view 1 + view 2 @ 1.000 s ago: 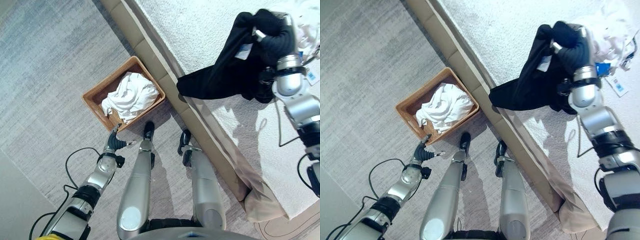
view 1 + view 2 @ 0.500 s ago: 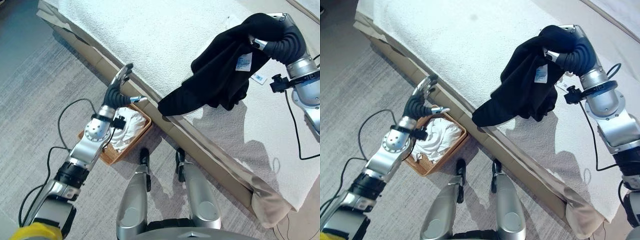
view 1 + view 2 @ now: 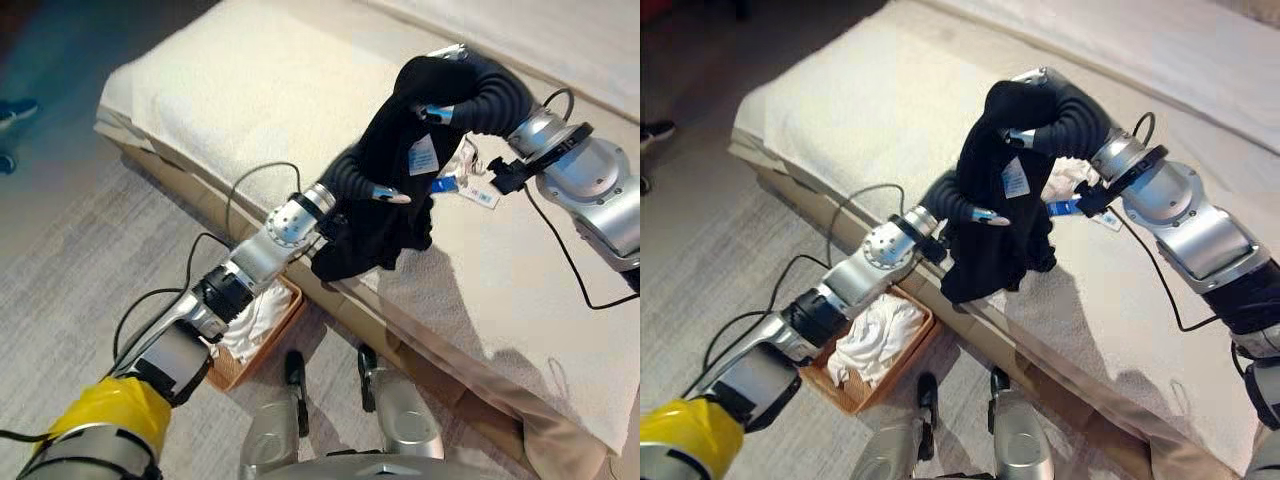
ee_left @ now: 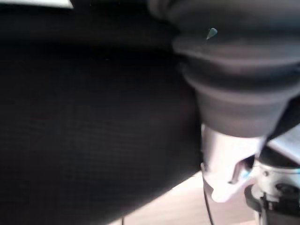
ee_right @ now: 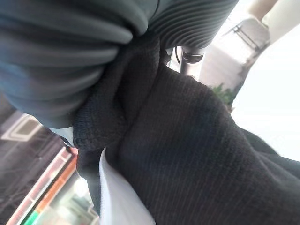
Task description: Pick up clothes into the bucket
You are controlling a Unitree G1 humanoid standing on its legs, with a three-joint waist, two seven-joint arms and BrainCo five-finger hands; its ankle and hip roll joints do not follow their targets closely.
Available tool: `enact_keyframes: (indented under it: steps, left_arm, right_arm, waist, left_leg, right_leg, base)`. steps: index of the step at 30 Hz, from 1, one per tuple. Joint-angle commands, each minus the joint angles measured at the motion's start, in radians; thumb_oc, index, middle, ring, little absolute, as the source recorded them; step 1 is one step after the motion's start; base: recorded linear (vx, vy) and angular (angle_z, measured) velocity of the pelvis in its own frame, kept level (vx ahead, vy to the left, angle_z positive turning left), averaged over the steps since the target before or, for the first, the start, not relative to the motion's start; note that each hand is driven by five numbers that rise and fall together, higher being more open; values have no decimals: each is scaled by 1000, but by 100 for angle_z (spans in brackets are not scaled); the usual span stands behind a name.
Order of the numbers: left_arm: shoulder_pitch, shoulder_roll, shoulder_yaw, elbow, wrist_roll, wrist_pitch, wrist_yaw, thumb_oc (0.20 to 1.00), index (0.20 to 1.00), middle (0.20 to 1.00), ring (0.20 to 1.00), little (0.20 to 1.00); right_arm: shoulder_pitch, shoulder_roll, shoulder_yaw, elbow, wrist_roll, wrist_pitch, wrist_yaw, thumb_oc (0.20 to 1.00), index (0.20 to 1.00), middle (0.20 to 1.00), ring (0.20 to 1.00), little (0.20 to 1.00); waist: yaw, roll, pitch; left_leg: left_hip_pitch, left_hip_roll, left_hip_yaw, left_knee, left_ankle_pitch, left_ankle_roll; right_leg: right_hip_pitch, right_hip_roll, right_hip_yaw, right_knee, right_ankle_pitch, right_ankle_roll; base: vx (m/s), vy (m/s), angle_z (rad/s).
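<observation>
The black garment (image 3: 995,215) hangs limp over the bed (image 3: 230,90), bunched in the right hand (image 3: 1025,100). The left hand (image 3: 375,190) presses its middle, grip unclear. Soft and light, it is best gathered before the basket (image 3: 915,345).

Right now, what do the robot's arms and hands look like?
Both arms are shiny silver-grey tubes with black rings at the joints. The left arm has a yellow band near the shoulder. The left hand and right hand wear dark ribbed covers, like bendy hoses. A thin black cable loops beside each arm.

Silver-grey arms, dark ribbed wrist covers, silver dark-tipped fingers, yellow band on left upper arm.
</observation>
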Motion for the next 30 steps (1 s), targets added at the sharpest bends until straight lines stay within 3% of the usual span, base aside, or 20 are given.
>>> enact_keyframes:
  steps: [1,13,14,15,21,26,28,29,30]
  left_arm:
    - [30,-60,-37,66,-49,-8,-20,1000,1000,1000,1000,1000]
    - [22,-186,-110,146,-56,36,-54,1000,1000,1000,1000,1000]
    - [24,-182,-120,141,-64,39,-64,379,379,379,379,379]
    - [24,-182,-120,141,-64,39,-64,200,200,200,200,200]
    - [86,-110,-98,92,-48,43,-91,200,200,200,200,200]
    - [203,34,12,-4,14,32,-94,200,200,200,200,200]
    - [290,99,93,-47,36,26,-88,200,200,200,200,200]
    - [389,153,183,-84,63,22,-87,200,200,200,200,200]
    - [393,156,183,-88,64,24,-87,200,200,200,200,200]
  right_arm:
    - [-60,65,-6,-84,79,-63,-1,200,200,200,200,200]
    - [-6,90,-54,-137,125,-65,6,200,200,200,200,200]
    - [7,90,-68,-130,123,-67,3,200,200,200,200,200]
    - [8,90,-69,-131,123,-67,3,200,200,200,200,200]
    - [110,97,-183,-110,83,-63,-29,200,200,200,200,200]
    - [292,142,-352,-68,29,-53,-61,200,200,200,200,200]
    - [370,159,-423,-55,-10,-44,-70,501,501,501,501,501]
    - [435,191,-479,-35,-45,-39,-76,1000,1000,1000,1000,1000]
    - [439,193,-480,-38,-46,-38,-76,1000,1000,1000,1000,1000]
  waist:
    - [-13,-41,-129]
    - [-23,-35,-169]
    - [-23,-34,-173]
    - [-23,-34,-173]
    - [-16,-30,-182]
    - [2,-25,-180]
    - [12,-22,-178]
    - [22,-18,-174]
    - [22,-19,-176]
  left_leg:
    - [-16,9,14,49,-69,-15]
    - [1,11,10,46,-79,-10]
    - [3,11,10,46,-80,-9]
    - [4,11,10,46,-80,-9]
    - [8,6,2,49,-86,-7]
    - [4,3,-5,56,-90,-4]
    - [1,1,-7,54,-90,-3]
    - [-4,0,-9,56,-90,-2]
    - [-4,0,-9,56,-91,-3]
  right_leg:
    - [28,-35,11,-99,84,77]
    - [58,-38,3,-114,77,78]
    - [62,-40,1,-116,76,78]
    - [62,-40,0,-116,76,78]
    - [74,-43,-7,-120,71,78]
    - [79,-46,-13,-122,69,76]
    - [82,-47,-16,-130,69,75]
    - [80,-48,-20,-133,70,75]
    - [81,-48,-20,-133,70,75]
  base:
    - [72,4,-7]
    - [13,-2,-1]
    - [0,0,0]
    - [31,-2,-1]
    - [0,0,0]
    - [0,0,0]
    - [-10,1,4]
    - [0,0,0]
    - [0,0,0]
